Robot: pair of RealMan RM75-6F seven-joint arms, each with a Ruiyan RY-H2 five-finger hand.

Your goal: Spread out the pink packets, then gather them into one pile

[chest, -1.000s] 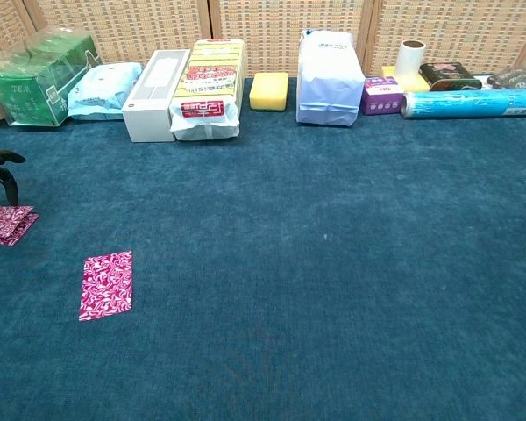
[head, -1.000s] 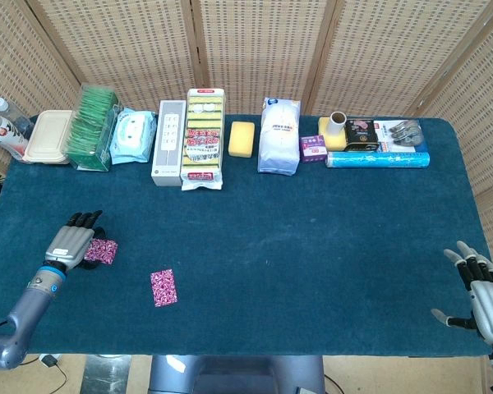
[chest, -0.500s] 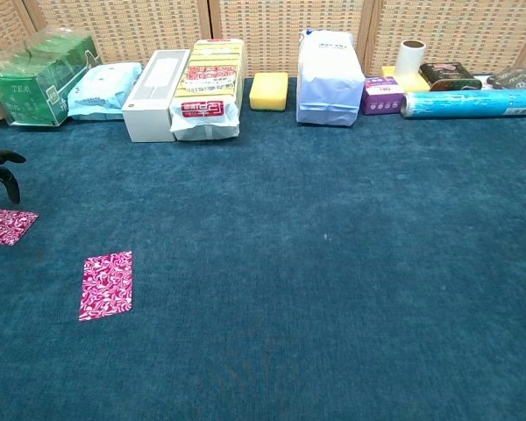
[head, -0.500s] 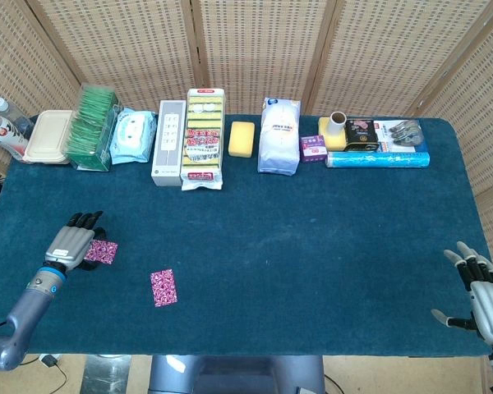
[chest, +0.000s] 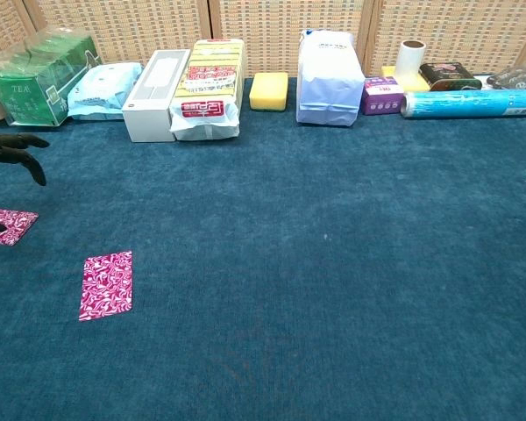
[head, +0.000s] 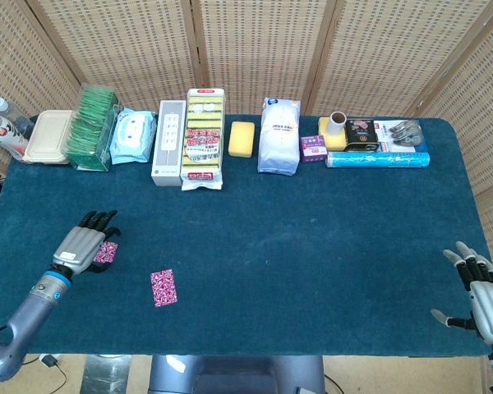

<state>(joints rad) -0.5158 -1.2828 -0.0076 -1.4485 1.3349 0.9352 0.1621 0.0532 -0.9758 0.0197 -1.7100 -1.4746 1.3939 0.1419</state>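
Lifting left hand (head: 85, 245) | off pink packet (chest: 6, 224) | fingers now spread

Left hand (head: 84, 245) lifted, fingers (chest: 22, 140) now spread above pink packet (chest: 6, 225); packet lies flat beneath it, released.

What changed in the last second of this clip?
The left hand lifted off the far-left packet and shifted slightly toward the table's middle, its fingers now spread above it. In the chest view that packet stayed in place, and it now lies free on the cloth. The second packet, the right hand and the back row stayed put.
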